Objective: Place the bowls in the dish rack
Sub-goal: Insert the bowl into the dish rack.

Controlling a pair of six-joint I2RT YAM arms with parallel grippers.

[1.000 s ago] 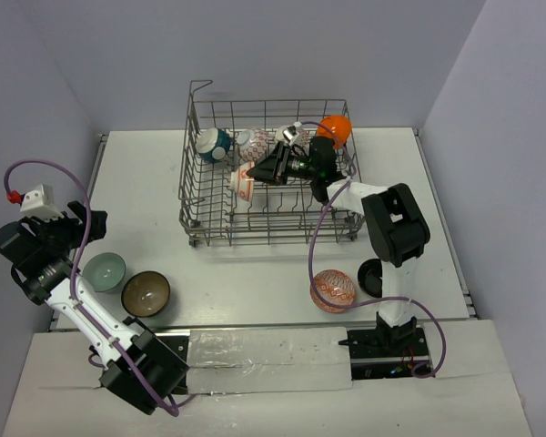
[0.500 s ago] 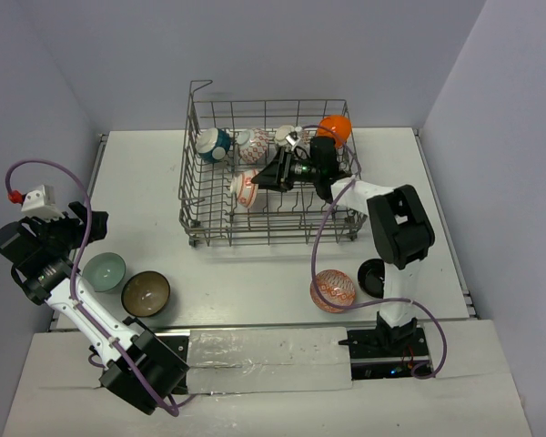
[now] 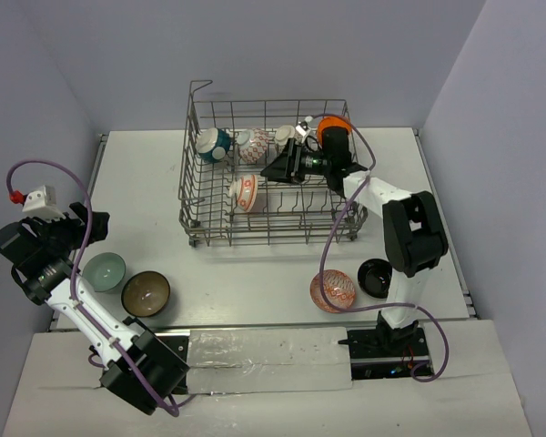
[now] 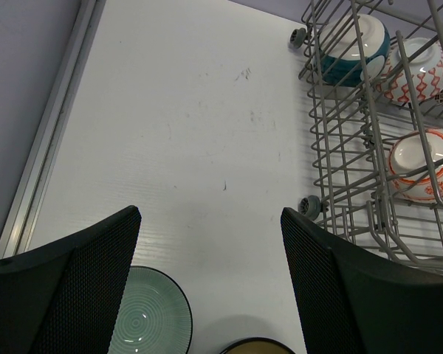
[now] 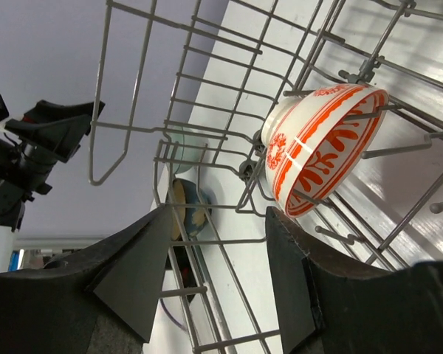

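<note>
- By my count the job is a little over half done: five bowls are in the dish rack (image 3: 189,182) and four wait on the table (image 3: 255,264).
- Along the rack's far row stand the teal bowl (image 3: 214,144), the white bowl with red lattice (image 3: 252,146), a pale patterned bowl (image 3: 285,137) and a bowl showing an orange underside (image 3: 335,129), which the right arm partly hides.
- The orange-patterned bowl (image 5: 325,147) stands alone in a nearer row, tipped on edge and propped between the tines.
- The right gripper (image 5: 214,273) hangs inside the rack with its fingers parted and nothing between them. The orange-patterned bowl lies just ahead of the fingertips, a little to one side, with clear air between.
- To load: the pale green bowl (image 3: 104,271) and the brown bowl (image 3: 146,293) at the near left, then the red-patterned bowl (image 3: 333,289) and the black bowl (image 3: 376,278) by the right arm's base.
- The left gripper (image 4: 207,295) is spread wide and empty above the table. The pale green bowl sits below it, nearer one finger, and the brown bowl's rim shows just beside.
</note>
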